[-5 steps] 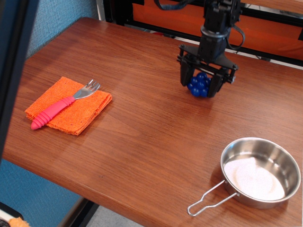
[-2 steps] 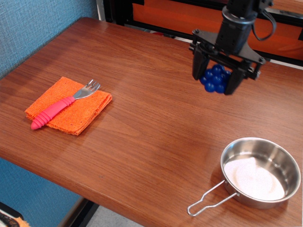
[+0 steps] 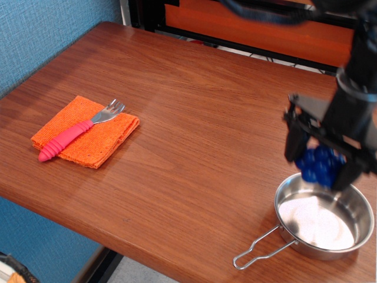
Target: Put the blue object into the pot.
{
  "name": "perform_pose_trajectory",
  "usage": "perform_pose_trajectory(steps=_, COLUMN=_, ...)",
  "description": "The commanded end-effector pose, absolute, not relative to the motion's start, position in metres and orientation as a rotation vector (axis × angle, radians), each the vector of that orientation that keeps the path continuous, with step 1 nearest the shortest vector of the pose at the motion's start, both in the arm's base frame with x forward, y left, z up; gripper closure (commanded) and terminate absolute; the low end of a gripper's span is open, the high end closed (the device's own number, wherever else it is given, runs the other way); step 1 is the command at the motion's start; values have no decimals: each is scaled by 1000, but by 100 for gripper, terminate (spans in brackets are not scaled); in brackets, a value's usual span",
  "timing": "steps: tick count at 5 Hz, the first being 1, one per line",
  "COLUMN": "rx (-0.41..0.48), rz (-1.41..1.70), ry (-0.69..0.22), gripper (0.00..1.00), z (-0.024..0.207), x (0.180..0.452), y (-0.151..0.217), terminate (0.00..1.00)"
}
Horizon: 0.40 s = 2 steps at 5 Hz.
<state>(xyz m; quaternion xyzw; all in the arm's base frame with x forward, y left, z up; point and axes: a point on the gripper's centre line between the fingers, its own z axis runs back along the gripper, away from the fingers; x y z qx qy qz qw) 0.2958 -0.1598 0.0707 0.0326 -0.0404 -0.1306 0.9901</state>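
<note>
Over the far rim of the shallow round shiny steel pot (image 3: 324, 216), my black gripper (image 3: 318, 166) hangs above the table with its two dark fingers pointing down. Between those fingers sits the small dark-blue glossy cluster of round bumps (image 3: 318, 164), pinched from both sides, so my jaws are closed only as far as the cluster lets them. The cluster is off the table and rides just above the pot's back edge, not yet inside it; I cannot tell whether it touches the rim. My arm shows some blur, so the finer parts of the fingers are hard to read.

The pot rests near the front right corner of the brown wooden table (image 3: 177, 118), its thin wire loop handle (image 3: 258, 249) pointing toward the front edge. Its pale bottom holds nothing.

Well apart, on the left side of the table, lies a folded orange cloth (image 3: 85, 131). A fork with a ribbed pink handle and a metal head (image 3: 79, 130) lies diagonally on top of it.
</note>
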Motion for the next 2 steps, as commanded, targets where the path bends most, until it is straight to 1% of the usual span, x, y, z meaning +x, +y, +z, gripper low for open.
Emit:
perform_pose_trajectory(steps=1, rx=31, rz=-294, ry=-136, gripper=100, z=66, x=280, y=-184, terminate=0)
perform_pose_trajectory(steps=2, rx=30, rz=-279, ry=-126, gripper=100, z=58, x=277, y=-177, terminate=0)
